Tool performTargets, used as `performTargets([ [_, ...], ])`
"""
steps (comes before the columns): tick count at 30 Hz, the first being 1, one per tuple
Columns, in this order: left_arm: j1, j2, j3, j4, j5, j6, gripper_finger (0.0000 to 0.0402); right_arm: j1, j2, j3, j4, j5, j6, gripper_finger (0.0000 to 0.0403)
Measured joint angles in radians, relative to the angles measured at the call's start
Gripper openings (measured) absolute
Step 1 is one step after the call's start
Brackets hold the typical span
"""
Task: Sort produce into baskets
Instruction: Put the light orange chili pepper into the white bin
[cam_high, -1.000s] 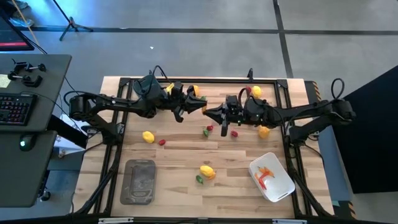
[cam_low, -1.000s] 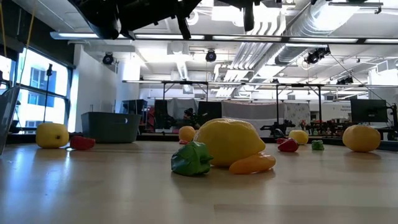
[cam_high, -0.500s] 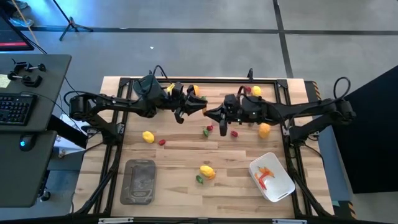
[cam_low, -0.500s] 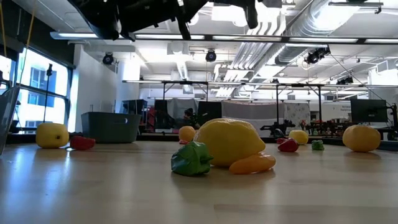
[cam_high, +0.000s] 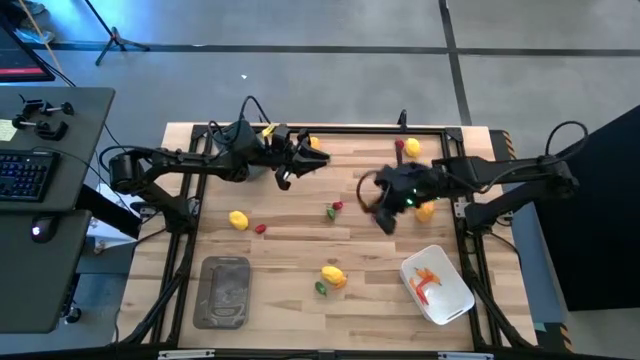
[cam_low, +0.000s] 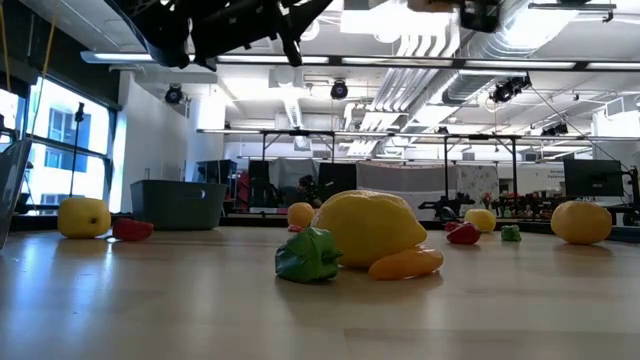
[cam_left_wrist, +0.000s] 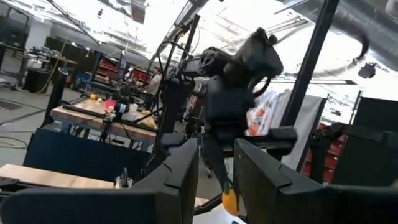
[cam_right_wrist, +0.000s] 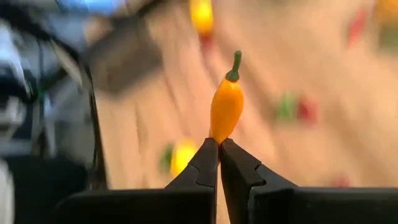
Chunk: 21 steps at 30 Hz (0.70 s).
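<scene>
Item: right gripper (cam_right_wrist: 218, 144), clenched on the tip of an orange pepper (cam_right_wrist: 226, 106), raised over the table (cam_high: 280, 290) centre. White basket (cam_high: 437, 286) lies at its five o'clock. Left gripper (cam_left_wrist: 217, 163), fingers parted, empty, we log at ten o'clock, table's far edge.

The surface (cam_high: 280, 260) is pale planked wood with a smooth, faintly sheened finish. On it, the yellow toy lemon (cam_low: 368, 228) and crinkled green toy vegetable (cam_low: 307, 255) look like glossy moulded plastic. The small orange toy pepper with a green stem (cam_right_wrist: 226, 102) is smooth and shiny. The right gripper (cam_right_wrist: 219, 149) has matt black plastic fingers.
</scene>
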Motion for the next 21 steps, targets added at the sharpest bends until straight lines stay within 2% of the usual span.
performTargets([
  [5, 0.006, 0.0, 0.0, -0.014, 0.017, 0.012, 0.0092, 0.119, 0.001, 0.01, -0.285, -0.128, 0.255, 0.0],
  [8, 0.006, 0.0, 0.0, -0.066, 0.018, 0.038, 0.0092, 0.214, 0.002, -0.038, -0.353, -0.165, 0.374, 0.0],
  [10, 0.006, 0.0, 0.0, -0.106, 0.02, 0.034, 0.0092, 0.275, 0.003, -0.098, -0.383, -0.232, 0.435, 0.0],
  [15, -0.002, 0.0, -0.013, -0.175, 0.016, 0.037, 0.0091, 0.421, -0.007, -0.292, -0.322, -0.367, 0.582, 0.0],
  [21, -0.004, 0.0, -0.08, -0.141, -0.029, 0.055, 0.0073, 0.471, -0.05, -0.495, -0.112, -0.37, 0.698, 0.0],
])
